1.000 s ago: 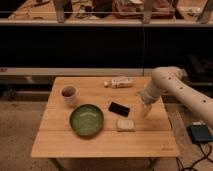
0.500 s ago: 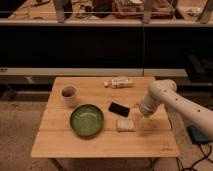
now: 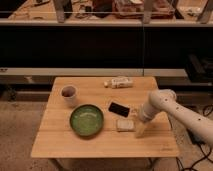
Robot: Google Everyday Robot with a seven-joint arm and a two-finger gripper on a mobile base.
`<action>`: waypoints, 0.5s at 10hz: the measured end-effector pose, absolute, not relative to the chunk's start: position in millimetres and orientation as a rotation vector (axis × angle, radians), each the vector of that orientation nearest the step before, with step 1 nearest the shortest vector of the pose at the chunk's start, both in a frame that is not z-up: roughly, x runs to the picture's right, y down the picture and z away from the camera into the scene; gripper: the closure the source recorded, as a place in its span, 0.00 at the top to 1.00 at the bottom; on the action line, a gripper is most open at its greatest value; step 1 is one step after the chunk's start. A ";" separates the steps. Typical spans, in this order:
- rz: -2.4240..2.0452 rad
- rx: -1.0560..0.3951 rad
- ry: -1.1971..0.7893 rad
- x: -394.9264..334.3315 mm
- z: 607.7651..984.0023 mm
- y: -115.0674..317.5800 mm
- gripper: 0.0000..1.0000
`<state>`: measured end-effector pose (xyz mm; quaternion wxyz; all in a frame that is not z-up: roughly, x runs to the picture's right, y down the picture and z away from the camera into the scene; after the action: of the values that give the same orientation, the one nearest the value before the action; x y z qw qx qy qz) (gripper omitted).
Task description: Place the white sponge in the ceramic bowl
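The white sponge point(image 3: 124, 125) lies flat on the wooden table point(image 3: 60, 140), just right of the ceramic bowl point(image 3: 86, 120), which is green inside with a darker rim. My gripper point(image 3: 139, 129) hangs low over the table at the end of the white arm point(image 3: 172, 107), right beside the sponge's right edge. It holds nothing that I can see.
A black flat rectangle point(image 3: 119, 109) lies just behind the sponge. A whitish cup with a dark inside point(image 3: 69, 95) stands at the back left. A whitish labelled bottle point(image 3: 118, 82) lies on its side at the table's back edge. Dark shelving runs behind the table.
My arm has swung down and left, bringing the gripper from above the table's right side to table level next to the sponge. The objects have not moved.
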<state>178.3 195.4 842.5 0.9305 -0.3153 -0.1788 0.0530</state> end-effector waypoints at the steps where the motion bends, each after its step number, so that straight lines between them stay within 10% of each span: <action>1: 0.111 -0.647 -0.380 175.2 844.0 199.3 0.78; 5: 0.121 -0.643 -0.423 163.2 846.6 206.5 0.62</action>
<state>163.2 206.5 846.6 0.9250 -0.3136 -0.2062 0.0591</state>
